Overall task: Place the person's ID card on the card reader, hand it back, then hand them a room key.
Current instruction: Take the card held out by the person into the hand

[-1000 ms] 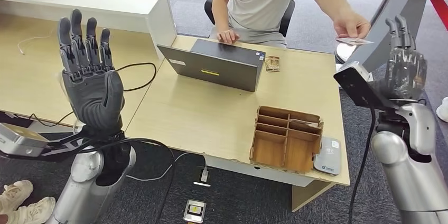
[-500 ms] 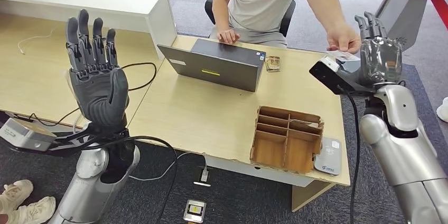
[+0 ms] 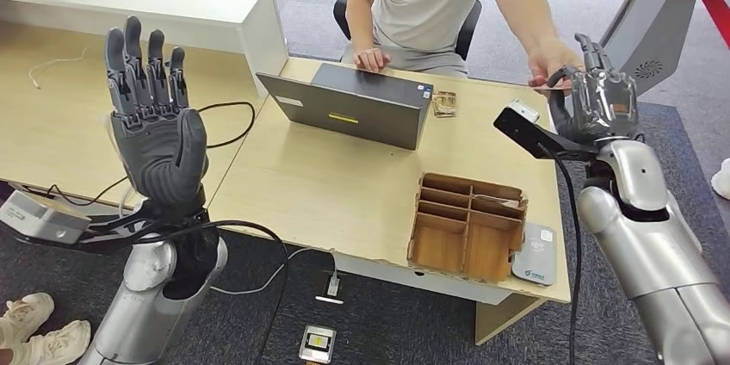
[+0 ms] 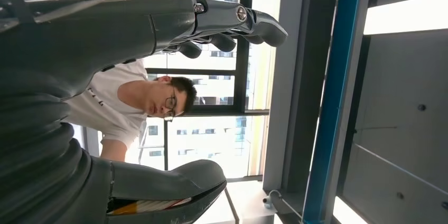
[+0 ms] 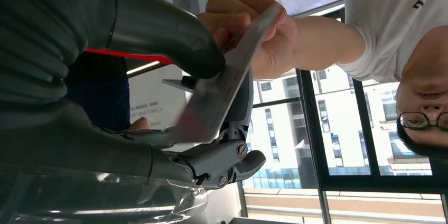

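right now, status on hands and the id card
Left hand raised, open. Right hand closing on ID card; person's hand grips it too. Card reader unobstructed.

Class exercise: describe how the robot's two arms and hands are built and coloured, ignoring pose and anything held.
Both arms are silver metal with rounded segments. The left hand and right hand are dark grey, with jointed fingers and ribbed grey wrist covers. A black camera bracket sits at the right wrist, and black cables run along the arms.
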You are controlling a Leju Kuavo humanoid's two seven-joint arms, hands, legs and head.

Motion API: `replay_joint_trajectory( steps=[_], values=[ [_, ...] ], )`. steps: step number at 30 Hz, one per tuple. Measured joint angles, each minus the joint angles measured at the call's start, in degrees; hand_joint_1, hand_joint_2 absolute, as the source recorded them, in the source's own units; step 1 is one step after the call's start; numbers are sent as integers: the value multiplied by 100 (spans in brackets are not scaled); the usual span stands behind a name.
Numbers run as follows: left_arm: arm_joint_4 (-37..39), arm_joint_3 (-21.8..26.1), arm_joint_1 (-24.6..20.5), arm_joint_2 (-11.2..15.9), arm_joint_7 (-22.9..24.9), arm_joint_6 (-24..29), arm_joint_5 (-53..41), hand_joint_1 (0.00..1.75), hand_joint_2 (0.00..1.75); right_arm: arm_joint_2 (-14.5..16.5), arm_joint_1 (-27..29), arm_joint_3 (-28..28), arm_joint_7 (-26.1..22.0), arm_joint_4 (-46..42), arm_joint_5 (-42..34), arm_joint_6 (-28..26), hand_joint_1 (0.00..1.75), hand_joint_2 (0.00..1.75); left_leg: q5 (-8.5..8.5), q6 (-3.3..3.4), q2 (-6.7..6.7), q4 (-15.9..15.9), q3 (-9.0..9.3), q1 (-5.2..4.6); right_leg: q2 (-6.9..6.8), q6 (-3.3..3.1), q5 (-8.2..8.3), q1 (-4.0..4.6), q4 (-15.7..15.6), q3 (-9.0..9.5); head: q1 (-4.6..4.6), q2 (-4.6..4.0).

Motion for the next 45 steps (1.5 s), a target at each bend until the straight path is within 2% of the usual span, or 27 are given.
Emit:
replay_joint_trajectory(
  steps=[29,36,41,45],
  values=[
    [-66,-36,29,54,103,132,-56,0,175,-132,151,46,25,-7,-326,-125,175,175,0,0,1,3,4,0,0,0,0,0,0,0,1,0],
    [-69,67,235,54,83,33,-94,0,175,-608,1022,-234,340,-852,-632,-443,175,175,-3,2,-1,4,4,-1,0,1,-1,0,-4,1,0,0],
    [-74,129,322,77,93,-66,-66,0,175,-954,2002,-560,578,-1823,-570,-556,175,175,-5,3,0,2,3,-1,0,2,-2,0,-4,2,-1,0],
    [-109,156,392,90,119,-47,-59,0,175,-1074,2852,-796,672,-2498,-579,-826,175,175,-6,4,-2,0,3,1,0,2,-3,1,-4,2,0,0]
  ],
)
